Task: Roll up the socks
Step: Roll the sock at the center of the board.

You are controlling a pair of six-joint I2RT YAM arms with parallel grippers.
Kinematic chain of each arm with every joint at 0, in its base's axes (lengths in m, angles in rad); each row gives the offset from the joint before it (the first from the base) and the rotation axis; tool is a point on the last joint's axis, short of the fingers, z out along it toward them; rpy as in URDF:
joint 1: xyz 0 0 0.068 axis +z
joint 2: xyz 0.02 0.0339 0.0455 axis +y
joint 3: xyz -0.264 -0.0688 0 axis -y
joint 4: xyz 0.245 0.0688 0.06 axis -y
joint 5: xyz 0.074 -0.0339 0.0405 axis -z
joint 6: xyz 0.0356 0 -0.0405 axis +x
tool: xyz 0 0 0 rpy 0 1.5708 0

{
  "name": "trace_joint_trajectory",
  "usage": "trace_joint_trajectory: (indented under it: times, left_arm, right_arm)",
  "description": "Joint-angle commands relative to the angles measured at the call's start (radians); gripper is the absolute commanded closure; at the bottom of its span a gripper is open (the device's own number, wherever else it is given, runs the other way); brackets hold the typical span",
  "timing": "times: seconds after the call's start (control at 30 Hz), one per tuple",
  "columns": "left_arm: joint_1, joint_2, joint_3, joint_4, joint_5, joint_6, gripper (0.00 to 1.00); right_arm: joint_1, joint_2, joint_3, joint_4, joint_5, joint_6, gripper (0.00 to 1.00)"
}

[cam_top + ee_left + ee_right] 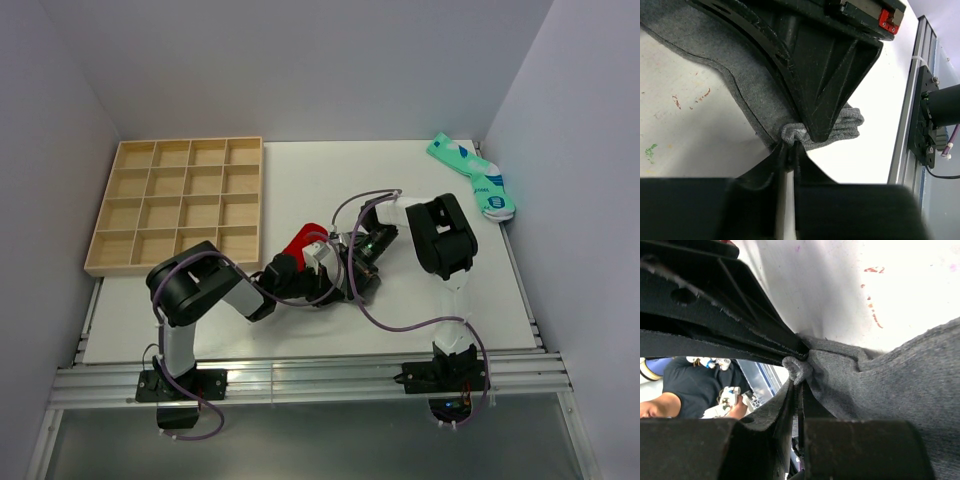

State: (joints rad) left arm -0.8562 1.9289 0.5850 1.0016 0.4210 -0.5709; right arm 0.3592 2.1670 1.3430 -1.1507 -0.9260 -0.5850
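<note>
1. This is a robotics lab, set up as a test booth: a left arm (190, 285) and a right arm (440, 235) are bolted to an aluminium rail frame (300, 380) at the near edge of a white bench (300, 170).
2. Plain pale walls (300, 60) box the bench in on three sides (more booth than room).
3. Purple cables (385, 326) loop loosely from the arms.
4. The bench top carries small red smudges (690, 97).
5. The right wrist view shows a person in a dark shirt (695, 382) beyond the bench.
</note>
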Motion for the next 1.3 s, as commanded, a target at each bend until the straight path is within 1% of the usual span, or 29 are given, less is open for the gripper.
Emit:
trace_joint_trajectory:
  times: [0.0, 0.03, 0.07, 0.13, 0.17, 0.23, 0.27, 0.33, 0.37, 0.43, 0.47, 0.57, 0.7, 0.73, 0.83, 0.9, 0.93, 0.97, 1.03, 1.17, 1.27]
  left_arm:
    - [-0.012, -0.014, 0.027, -0.033, -0.033, 0.009, 0.93]
    - [-0.015, -0.021, 0.027, -0.046, -0.042, 0.009, 0.98]
    - [-0.018, -0.027, 0.027, -0.069, -0.05, 0.009, 1.0]
    - [-0.029, -0.047, 0.027, -0.09, -0.079, 0.009, 1.0]
    - [-0.032, -0.053, 0.029, -0.124, -0.091, 0.012, 1.0]
    - [-0.044, -0.068, 0.03, -0.139, -0.123, 0.013, 1.0]
    - [-0.049, -0.071, 0.032, -0.153, -0.137, 0.008, 1.0]
    - [-0.055, -0.084, 0.032, -0.175, -0.158, 0.006, 1.0]
    - [-0.056, -0.088, 0.032, -0.184, -0.174, 0.0, 1.0]
    - [-0.063, -0.1, 0.036, -0.221, -0.197, -0.004, 1.0]
    - [-0.064, -0.105, 0.036, -0.231, -0.233, -0.013, 0.99]
    - [-0.073, -0.133, 0.033, -0.274, -0.29, -0.027, 1.0]
    - [-0.086, -0.177, 0.027, -0.316, -0.327, -0.037, 1.0]
    - [-0.087, -0.185, 0.027, -0.322, -0.335, -0.035, 1.0]
    - [-0.096, -0.197, 0.033, -0.34, -0.341, -0.034, 1.0]
    - [-0.101, -0.2, 0.044, -0.351, -0.347, -0.032, 1.0]
    - [-0.106, -0.2, 0.048, -0.354, -0.353, -0.032, 1.0]
    - [-0.106, -0.199, 0.052, -0.359, -0.356, -0.032, 1.0]
    - [-0.112, -0.2, 0.058, -0.362, -0.361, -0.033, 1.0]
    - [-0.125, -0.212, 0.076, -0.383, -0.373, -0.027, 1.0]
    - [-0.139, -0.223, 0.099, -0.422, -0.387, -0.018, 1.0]
  right_arm:
    - [-0.008, -0.015, 0.008, 0.009, 0.015, 0.01, 0.9]
    - [-0.008, -0.021, 0.005, 0.034, 0.022, 0.017, 0.89]
    - [-0.008, -0.027, -0.005, 0.049, 0.032, 0.037, 0.84]
    - [-0.008, -0.056, -0.015, 0.084, 0.058, 0.053, 0.78]
    - [-0.008, -0.064, -0.018, 0.091, 0.068, 0.062, 0.72]
    - [-0.008, -0.093, -0.018, 0.101, 0.082, 0.066, 0.65]
    - [-0.009, -0.102, -0.018, 0.108, 0.087, 0.071, 0.58]
    - [-0.009, -0.133, -0.016, 0.12, 0.096, 0.077, 0.52]
    - [-0.011, -0.142, -0.016, 0.121, 0.104, 0.08, 0.47]
    - [-0.012, -0.164, -0.01, 0.115, 0.11, 0.079, 0.43]
    - [-0.014, -0.171, -0.004, 0.115, 0.116, 0.079, 0.41]
    - [-0.023, -0.197, 0.002, 0.121, 0.125, 0.088, 0.38]
    - [-0.042, -0.236, 0.004, 0.17, 0.174, 0.138, 0.38]
    - [-0.045, -0.242, 0.002, 0.205, 0.191, 0.155, 0.38]
    - [-0.049, -0.248, -0.002, 0.275, 0.26, 0.223, 0.42]
    - [-0.046, -0.221, 0.01, 0.287, 0.289, 0.255, 0.46]
    - [-0.045, -0.208, 0.019, 0.296, 0.318, 0.261, 0.49]
    - [-0.042, -0.197, 0.021, 0.305, 0.334, 0.275, 0.54]
    - [-0.036, -0.173, 0.024, 0.337, 0.384, 0.287, 0.59]
    - [-0.017, -0.119, 0.051, 0.353, 0.446, 0.312, 0.63]
    - [0.012, -0.095, 0.067, 0.368, 0.469, 0.323, 0.64]
